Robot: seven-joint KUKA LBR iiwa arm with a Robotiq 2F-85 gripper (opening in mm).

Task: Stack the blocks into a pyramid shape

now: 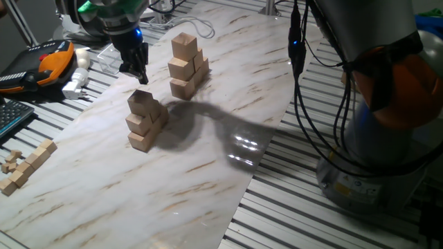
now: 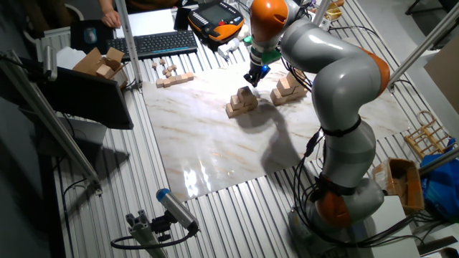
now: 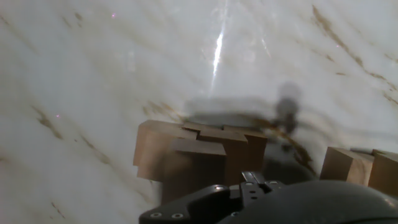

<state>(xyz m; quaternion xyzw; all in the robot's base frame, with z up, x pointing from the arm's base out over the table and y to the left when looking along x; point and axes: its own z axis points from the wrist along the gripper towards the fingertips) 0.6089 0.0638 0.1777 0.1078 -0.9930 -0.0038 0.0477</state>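
Note:
Two piles of light tan wooden blocks stand on the marble board (image 1: 208, 180). The near pile (image 1: 145, 123) is a small pyramid with one block on top (image 1: 142, 102); it also shows in the other fixed view (image 2: 242, 102) and in the hand view (image 3: 199, 155). The far pile (image 1: 187, 66) is just as tall and stands behind it; it also shows in the other fixed view (image 2: 289, 87) and at the hand view's right edge (image 3: 360, 168). My gripper (image 1: 136, 75) hangs just above and behind the near pyramid's top block; it is shut and holds nothing.
A row of loose wooden pieces (image 1: 28, 166) lies off the board at the left. A keyboard (image 2: 154, 44), an orange pendant (image 1: 48, 62) and white parts (image 1: 79, 76) lie behind. The arm's base (image 1: 387, 138) stands at the right.

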